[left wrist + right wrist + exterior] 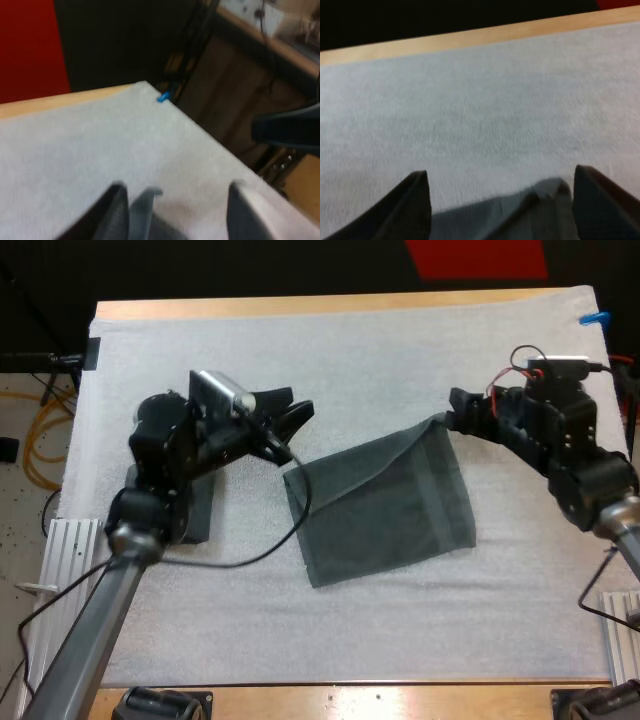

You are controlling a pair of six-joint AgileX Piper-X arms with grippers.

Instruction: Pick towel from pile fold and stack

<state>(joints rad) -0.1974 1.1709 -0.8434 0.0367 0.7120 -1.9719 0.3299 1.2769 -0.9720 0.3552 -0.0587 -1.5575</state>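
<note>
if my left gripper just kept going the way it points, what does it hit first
Probably bare mat: the left gripper points over it toward the far right corner. The right gripper seems off to the side of that line, though depth is unclear.

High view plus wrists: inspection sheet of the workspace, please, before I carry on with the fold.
Surface: white mat on wooden table.
Job's things: grey-green towel spread mid-mat, one edge folded over; dark flat shape at the mat's left edge, partly hidden, possibly a folded stack.
Clutter: nothing seen.
Grippers: left gripper open high above the mat near the towel's far-left corner; right gripper open high above its far-right corner.
Cables: yellow cable on the floor left of the table.
Surroundings: ribbed metal rail at the table's left side.
</note>
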